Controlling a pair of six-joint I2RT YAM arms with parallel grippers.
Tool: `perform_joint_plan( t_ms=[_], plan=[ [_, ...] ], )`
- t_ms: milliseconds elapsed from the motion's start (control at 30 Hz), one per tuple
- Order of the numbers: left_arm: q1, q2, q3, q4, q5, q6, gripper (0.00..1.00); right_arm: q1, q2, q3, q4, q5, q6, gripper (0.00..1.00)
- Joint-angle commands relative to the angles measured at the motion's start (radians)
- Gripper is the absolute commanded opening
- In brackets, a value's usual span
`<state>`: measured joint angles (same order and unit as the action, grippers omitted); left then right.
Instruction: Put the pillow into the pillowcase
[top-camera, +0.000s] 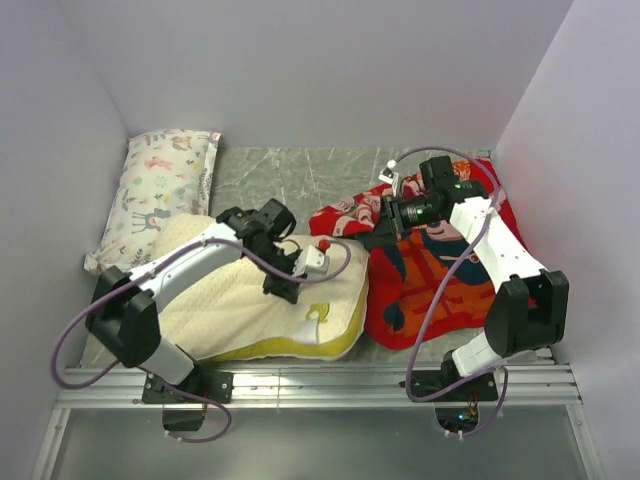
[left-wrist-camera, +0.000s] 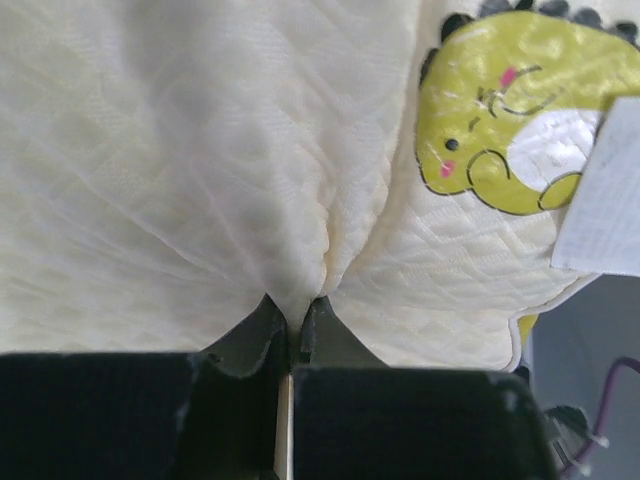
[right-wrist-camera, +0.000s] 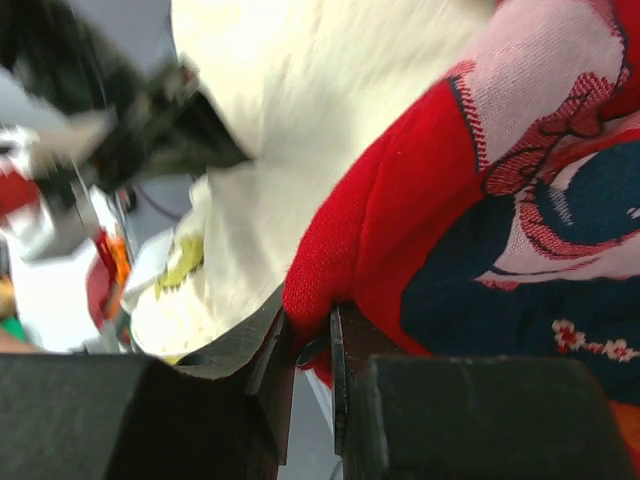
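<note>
The cream quilted pillow lies at the front left, its yellow edge band facing the front and its yellow logo and white tag near its right end. My left gripper is shut on a pinched fold of the pillow. The red pillowcase with cartoon children lies crumpled at the right, its near edge touching the pillow's right end. My right gripper is shut on the pillowcase's red edge, right beside the pillow.
A white pillow with pastel animal print leans in the back left corner. Pale walls close the left, back and right. A metal rail runs along the front edge by the arm bases.
</note>
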<state>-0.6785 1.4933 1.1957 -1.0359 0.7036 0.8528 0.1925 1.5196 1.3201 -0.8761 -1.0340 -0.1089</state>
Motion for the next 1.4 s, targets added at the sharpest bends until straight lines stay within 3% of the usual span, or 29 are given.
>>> perform_joint_plan(
  t_ms=[0,133,233,333,467,600,667,800,867,900,967,1000,1100,1233,1367],
  plan=[
    [0.036,0.027,0.161,0.089,0.112,0.003,0.0,0.03,-0.058,-0.015,-0.156,0.017,-0.202,0.0],
    [0.195,0.125,0.283,0.065,0.151,-0.029,0.0,0.03,-0.067,-0.056,-0.199,0.068,-0.248,0.0],
    [0.229,0.163,0.288,0.228,0.017,-0.182,0.0,0.03,-0.067,-0.05,-0.205,0.062,-0.247,0.0],
    [0.164,0.205,0.259,0.391,-0.05,-0.315,0.0,0.035,-0.029,-0.01,-0.16,0.054,-0.195,0.0],
    [0.044,0.232,0.128,0.635,-0.293,-0.443,0.0,0.047,0.063,0.1,-0.109,0.066,-0.129,0.0],
    [0.016,0.327,0.085,0.724,-0.444,-0.602,0.0,0.05,0.163,0.209,-0.138,0.084,-0.136,0.0],
    [0.037,0.357,0.096,0.725,-0.447,-0.655,0.0,0.051,0.189,0.243,-0.169,0.107,-0.144,0.0],
    [0.135,0.381,0.122,0.712,-0.306,-0.785,0.0,0.067,0.209,0.243,-0.127,0.179,-0.088,0.17],
    [0.233,0.354,0.127,0.703,-0.157,-0.834,0.12,0.065,0.182,0.222,-0.106,0.254,-0.048,0.41],
    [0.25,0.338,0.128,0.702,-0.142,-0.837,0.29,0.059,0.162,0.181,-0.086,0.284,-0.035,0.51],
    [0.279,0.286,0.125,0.692,-0.129,-0.807,0.45,0.045,0.096,0.125,-0.069,0.368,0.006,0.8],
    [0.281,0.268,0.128,0.68,-0.115,-0.781,0.55,0.016,0.073,0.075,-0.07,0.383,0.017,0.82],
    [0.283,0.216,0.139,0.617,-0.099,-0.664,0.68,-0.049,0.011,-0.02,-0.087,0.465,0.043,0.91],
    [0.258,0.174,0.157,0.536,-0.145,-0.536,0.71,-0.135,0.016,-0.099,-0.109,0.687,0.037,0.9],
    [0.246,0.151,0.111,0.542,-0.245,-0.451,0.69,-0.188,0.027,-0.154,-0.087,0.919,0.009,0.82]
  ],
)
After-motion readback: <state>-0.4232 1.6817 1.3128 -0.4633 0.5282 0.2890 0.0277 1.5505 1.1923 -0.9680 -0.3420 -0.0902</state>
